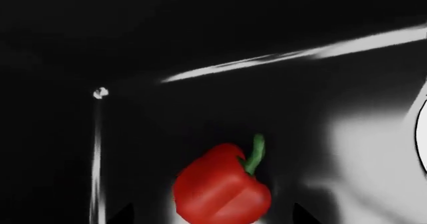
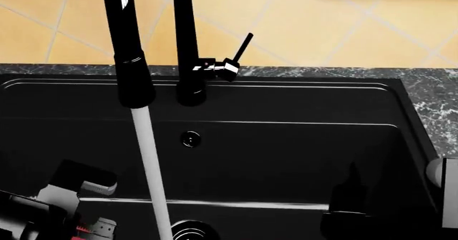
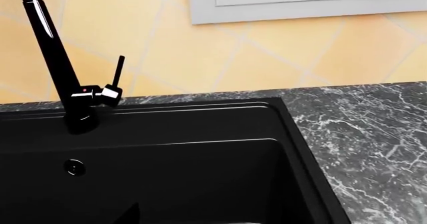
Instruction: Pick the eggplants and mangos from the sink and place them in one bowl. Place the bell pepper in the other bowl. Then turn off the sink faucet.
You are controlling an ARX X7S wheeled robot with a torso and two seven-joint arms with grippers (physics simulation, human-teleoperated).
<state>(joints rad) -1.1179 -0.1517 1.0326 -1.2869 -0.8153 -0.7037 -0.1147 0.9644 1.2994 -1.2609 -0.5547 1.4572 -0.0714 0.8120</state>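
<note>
At seven o'clock in the sink point(image 2: 301, 143), your left end effector point(image 2: 86, 208) hovers spread over the bell pepper point(image 1: 223, 186), not yet bowled; the faucet point(image 2: 187, 52) runs, and the right end effector's point(image 2: 347, 197) state is unclear.

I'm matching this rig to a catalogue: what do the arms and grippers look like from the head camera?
Left arm: black boxy housing with light grey blocks. Right gripper: dark pointed fingers, barely distinct against the black sink; a pale grey rounded part sits behind it.

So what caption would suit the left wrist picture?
Red bell pepper with green stem lying in the dark sink.
</note>
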